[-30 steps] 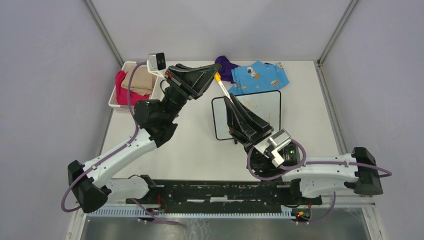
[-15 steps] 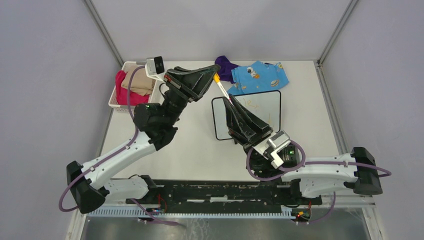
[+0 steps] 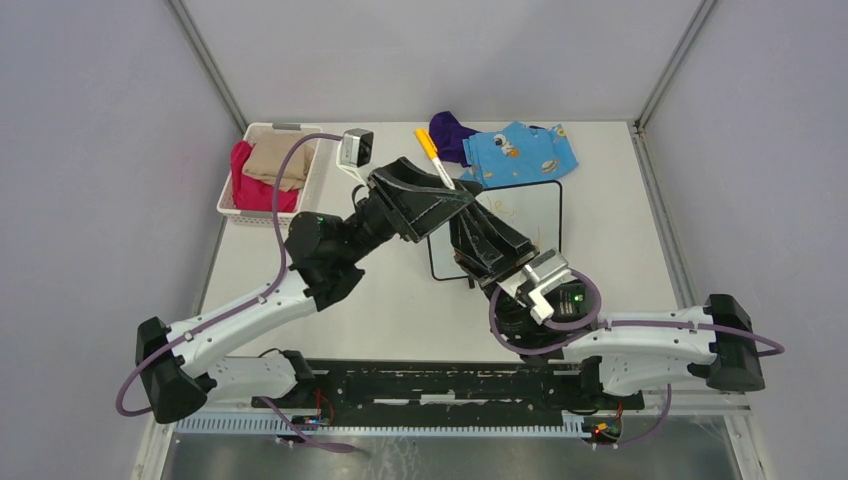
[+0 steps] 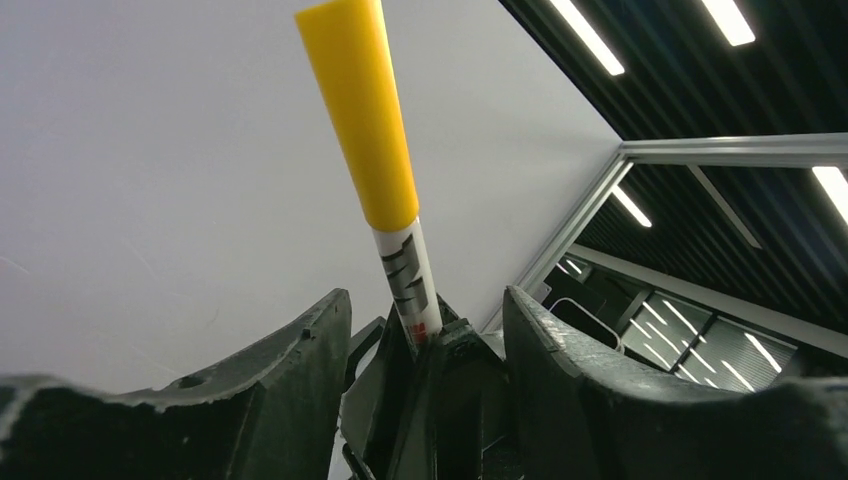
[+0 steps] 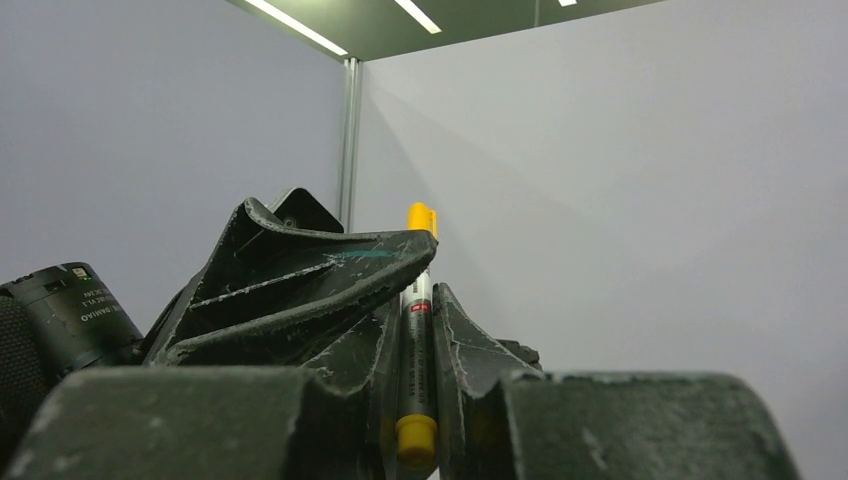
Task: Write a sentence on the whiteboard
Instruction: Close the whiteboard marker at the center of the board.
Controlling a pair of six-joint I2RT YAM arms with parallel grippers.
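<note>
Two pincers met at one yellow-capped white marker pen (image 3: 433,157) above the white surface (image 3: 620,230).
The right pincer (image 5: 415,330) was clamped on the pen's barrel; the left pincer (image 4: 425,305) stood with its jaws apart on either side of it. Beneath them the small black-framed whiteboard (image 3: 545,215) lay flat mid-surface, with faint orange handwriting (image 3: 508,211) too small to read. Just beyond it lay a blue patterned cloth (image 3: 520,152) and a purple cloth (image 3: 450,133); a white basket (image 3: 230,195) of red and tan fabric sat far left. Plain pale walls with metal corner posts closed in the surface.
</note>
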